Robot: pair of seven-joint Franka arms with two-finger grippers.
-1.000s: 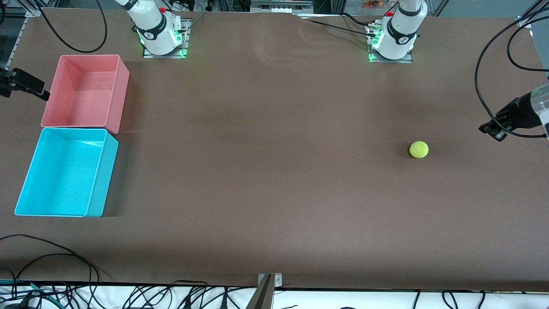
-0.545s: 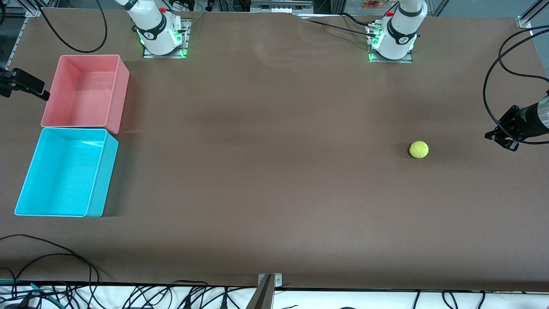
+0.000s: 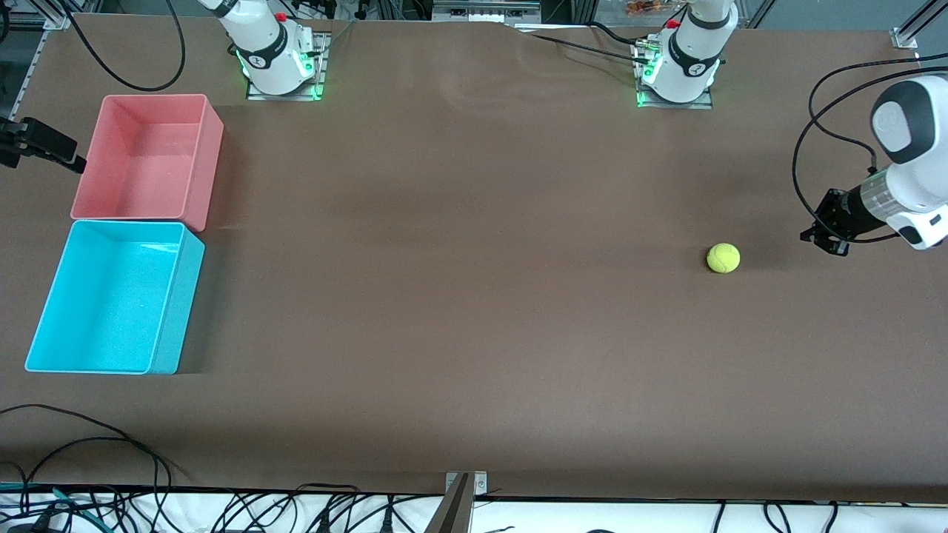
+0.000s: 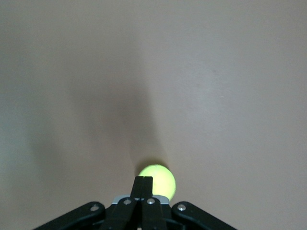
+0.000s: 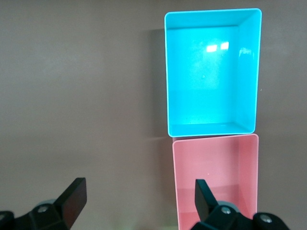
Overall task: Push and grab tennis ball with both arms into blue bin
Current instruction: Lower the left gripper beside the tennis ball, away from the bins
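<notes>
The tennis ball (image 3: 723, 257) lies on the brown table toward the left arm's end; it also shows in the left wrist view (image 4: 163, 178). My left gripper (image 3: 818, 239) is shut and empty, well above the table beside the ball on the side toward the table's end, with a gap between them; in its wrist view the closed fingertips (image 4: 144, 181) point at the ball. The blue bin (image 3: 181, 296) stands empty at the right arm's end and shows in the right wrist view (image 5: 245, 72). My right gripper (image 3: 72, 159) is open and empty, waiting beside the pink bin; its own view (image 5: 138, 199) shows it above the table.
An empty pink bin (image 3: 212, 152) touches the blue bin on the side farther from the front camera, and also shows in the right wrist view (image 5: 253, 182). Black cables hang at the left arm's end (image 3: 807, 133) and along the table's near edge (image 3: 89, 444).
My left gripper has moved in from the table's end toward the ball, and its white wrist has come into view. The ball and the right arm have not moved.
</notes>
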